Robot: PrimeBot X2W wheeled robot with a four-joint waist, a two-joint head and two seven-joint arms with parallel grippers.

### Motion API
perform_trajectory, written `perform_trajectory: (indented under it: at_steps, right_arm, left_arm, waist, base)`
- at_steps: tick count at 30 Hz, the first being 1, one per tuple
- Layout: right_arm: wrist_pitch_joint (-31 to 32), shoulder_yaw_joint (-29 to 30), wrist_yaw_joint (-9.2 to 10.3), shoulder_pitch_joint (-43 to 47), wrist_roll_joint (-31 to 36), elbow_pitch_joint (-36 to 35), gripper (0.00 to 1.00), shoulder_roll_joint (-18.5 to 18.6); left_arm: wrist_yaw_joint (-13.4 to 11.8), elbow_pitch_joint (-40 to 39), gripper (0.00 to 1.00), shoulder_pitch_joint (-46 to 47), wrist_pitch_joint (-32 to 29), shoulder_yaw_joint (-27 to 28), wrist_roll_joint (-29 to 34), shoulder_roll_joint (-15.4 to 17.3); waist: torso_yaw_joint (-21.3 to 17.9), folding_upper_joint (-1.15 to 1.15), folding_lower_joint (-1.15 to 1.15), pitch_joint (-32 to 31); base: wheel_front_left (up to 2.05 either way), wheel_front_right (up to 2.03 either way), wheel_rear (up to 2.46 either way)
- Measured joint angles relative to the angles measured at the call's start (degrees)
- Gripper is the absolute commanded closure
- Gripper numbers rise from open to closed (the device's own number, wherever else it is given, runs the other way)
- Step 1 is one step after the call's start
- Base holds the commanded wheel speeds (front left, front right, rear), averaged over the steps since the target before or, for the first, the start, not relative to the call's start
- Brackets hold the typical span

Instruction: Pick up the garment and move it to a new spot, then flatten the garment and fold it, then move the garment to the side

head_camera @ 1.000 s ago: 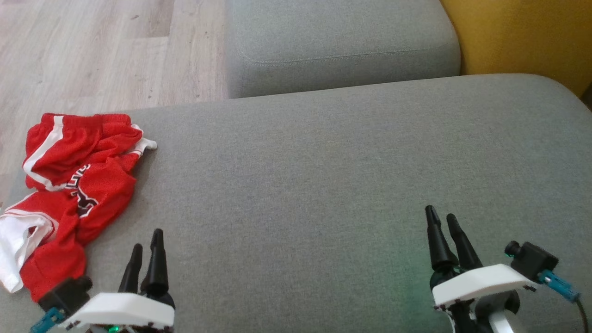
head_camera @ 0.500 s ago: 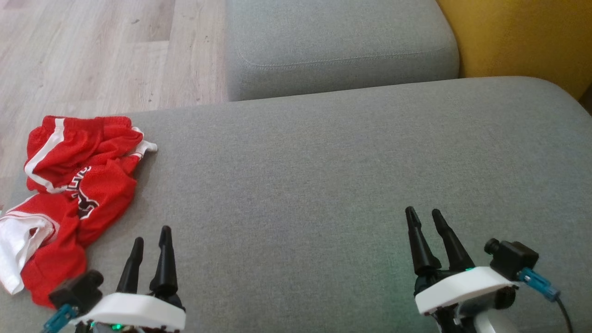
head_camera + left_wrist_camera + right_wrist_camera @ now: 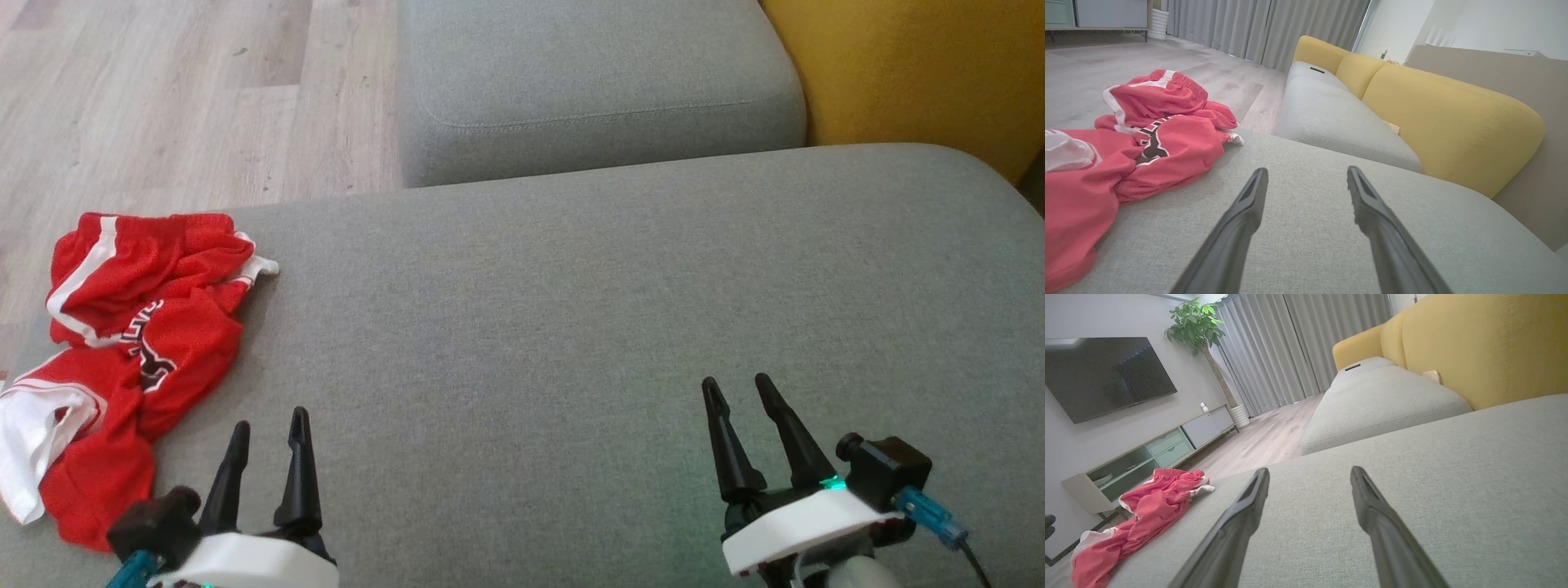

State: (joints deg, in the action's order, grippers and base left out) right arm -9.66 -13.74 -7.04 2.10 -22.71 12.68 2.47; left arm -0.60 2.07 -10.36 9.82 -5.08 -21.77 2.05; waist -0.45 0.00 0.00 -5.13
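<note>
A broad grey sofa cushion point(image 3: 571, 310) takes up the near and middle ground. Beyond its far edge lies a second grey seat cushion point(image 3: 588, 73), with a yellow backrest point(image 3: 914, 65) at the far right and pale wood floor point(image 3: 163, 98) at the far left. The red mesh shorts point(image 3: 139, 327), with white stripes and dark lettering, lie crumpled on the left edge of the near cushion, a white part spilling toward the near left. The left gripper point(image 3: 270, 418) hovers just right of the shorts, fingers spread and empty. The right gripper point(image 3: 735, 380) hovers over bare cushion at the near right, well apart from the shorts, fingers likewise spread and empty.
</note>
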Motion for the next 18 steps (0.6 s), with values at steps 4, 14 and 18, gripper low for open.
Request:
perform_trajectory:
  at_steps: [4,14,18]
  right_arm:
    - [-0.60,0.46,0.00,0.00,2.75,-0.02,0.00,0.01]
    - [-2.21,0.25,0.00,0.01,8.59,-0.03,0.00,0.02]
    - [-2.77,-0.87,-0.01,0.02,11.91,-0.04,0.00,0.03]
  left_arm:
    - [-0.41,-0.22,0.00,-0.13,0.47,0.03,2.79,0.09]
    - [-0.94,-1.16,0.00,-1.64,1.98,0.00,9.83,0.25]
    - [-1.33,-1.86,0.00,-2.29,2.90,-0.23,12.92,0.46]
  waist:
    - [0.03,0.00,0.00,-0.15]
    - [-0.04,0.00,0.00,-0.42]
    - [-0.07,0.00,0.00,-0.49]
  base:
    - [0.00,0.00,0.00]
    - [0.00,0.00,0.00]
    - [0.00,0.00,0.00]
